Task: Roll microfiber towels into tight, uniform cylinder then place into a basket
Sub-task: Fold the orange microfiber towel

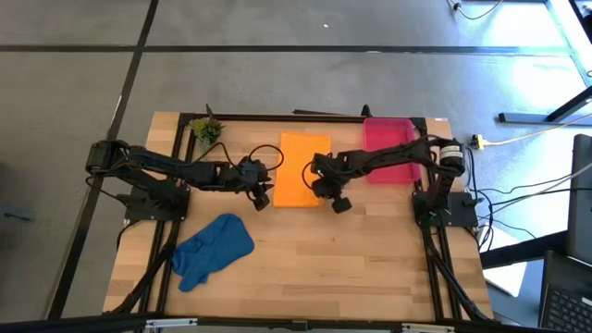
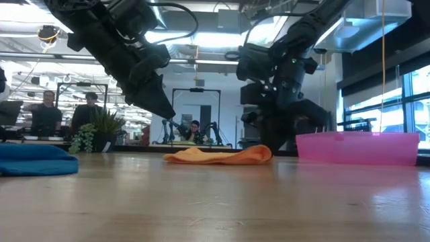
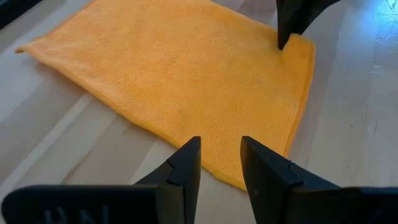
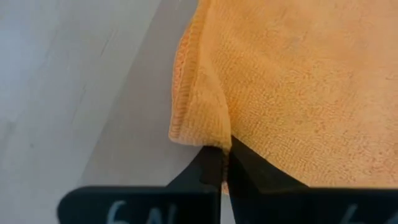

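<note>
I see the wooden table point(image 1: 370, 268) carrying every item. The basket point(image 1: 388, 148), pink and shallow, sits at the far right corner, partly under the right arm. The orange towel point(image 1: 302, 169) lies spread flat at the table's far middle, between the two grippers and just left of the basket. The blue towel point(image 1: 213, 250) lies crumpled at the near left, well apart from both arms. A small potted plant point(image 1: 206, 130) stands at the far left corner.

I find the right gripper point(image 4: 227, 163) clamped on the orange towel's near right corner, fingers together with the hem pinched and bunched between them. The left gripper point(image 3: 221, 163) hangs over the towel's near left corner, its fingers parted with a narrow gap and nothing between them.
</note>
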Motion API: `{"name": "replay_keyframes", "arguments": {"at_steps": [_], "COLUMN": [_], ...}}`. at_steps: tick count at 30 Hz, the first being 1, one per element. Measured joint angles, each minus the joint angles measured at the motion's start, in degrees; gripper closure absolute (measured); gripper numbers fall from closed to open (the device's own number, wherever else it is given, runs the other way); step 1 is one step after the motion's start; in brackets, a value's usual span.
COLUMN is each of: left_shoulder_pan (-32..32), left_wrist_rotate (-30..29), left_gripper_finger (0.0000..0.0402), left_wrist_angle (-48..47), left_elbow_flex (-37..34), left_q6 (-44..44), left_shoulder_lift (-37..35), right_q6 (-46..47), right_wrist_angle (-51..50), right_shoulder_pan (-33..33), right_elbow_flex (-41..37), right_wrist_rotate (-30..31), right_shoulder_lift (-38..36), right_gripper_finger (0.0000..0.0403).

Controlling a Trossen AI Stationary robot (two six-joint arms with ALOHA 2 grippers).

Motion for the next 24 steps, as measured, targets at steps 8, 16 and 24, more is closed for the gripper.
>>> {"name": "replay_keyframes", "arguments": {"at_steps": [8,16,24], "left_shoulder_pan": [0.0,0.0,0.0], "left_wrist_rotate": [0.0,0.0,0.0], "left_gripper_finger": [0.0296,0.0296,0.0296], "left_wrist_angle": [0.0,-0.3,-0.4], "left_elbow_flex": [0.0,0.0,0.0], "left_q6": [0.0,0.0,0.0], "left_shoulder_lift": [0.0,0.0,0.0], "right_q6": [6.0,15.6,23.0], "right_wrist_angle": [-0.7,1.7,5.7], "right_shoulder_pan": [-5.7,-12.7,-18.0], "right_elbow_flex": [3.5,5.0,5.0], "right_wrist_rotate": [-9.9,-10.4,-8.4], "right_shoulder_lift": [-1.1,-1.2,-1.2], "right_gripper_finger": [0.0396,0.0399,0.0399]}}
